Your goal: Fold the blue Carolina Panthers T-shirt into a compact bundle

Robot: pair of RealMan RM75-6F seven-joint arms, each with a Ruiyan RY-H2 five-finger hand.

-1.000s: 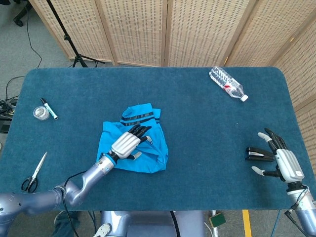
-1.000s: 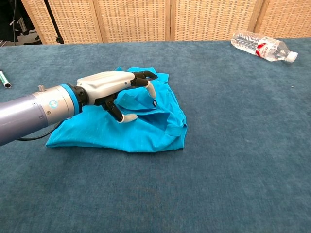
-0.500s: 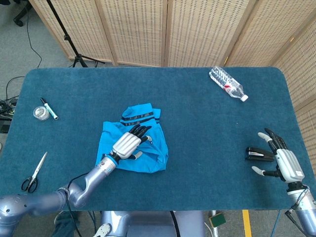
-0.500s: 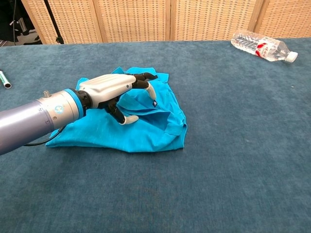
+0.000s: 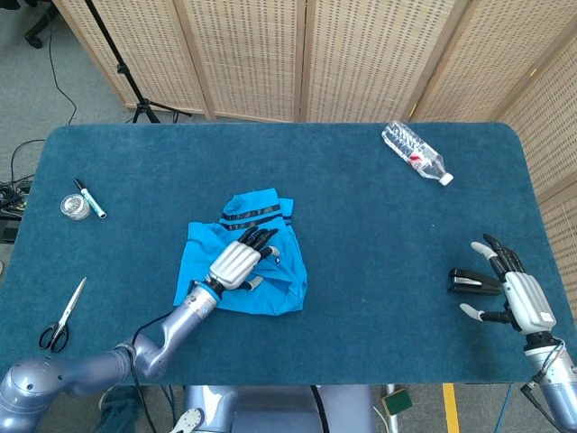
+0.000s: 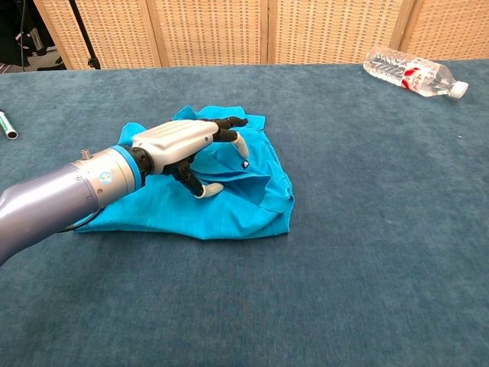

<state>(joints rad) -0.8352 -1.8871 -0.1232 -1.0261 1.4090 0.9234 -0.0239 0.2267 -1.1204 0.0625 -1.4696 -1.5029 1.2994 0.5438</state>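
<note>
Directly beneath my left hand (image 5: 236, 263) lies the shirt (image 5: 270, 287), partly folded, about as wide as it is deep. Fingers are loosely spread, resting on cloth, gripping nothing visible. My right hand (image 5: 514, 290) sits open, well apart, beside a stapler (image 5: 472, 281).

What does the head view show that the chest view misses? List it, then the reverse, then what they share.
Only the head view shows the right hand with fingers spread beside a black stapler, the scissors, a small round tin and the folding screens' lower edge. Only the chest view shows the left hand's underside, thumb curled down to the cloth. Both show the blue T-shirt, the left hand over it, the water bottle, the marker and the blue table.
</note>
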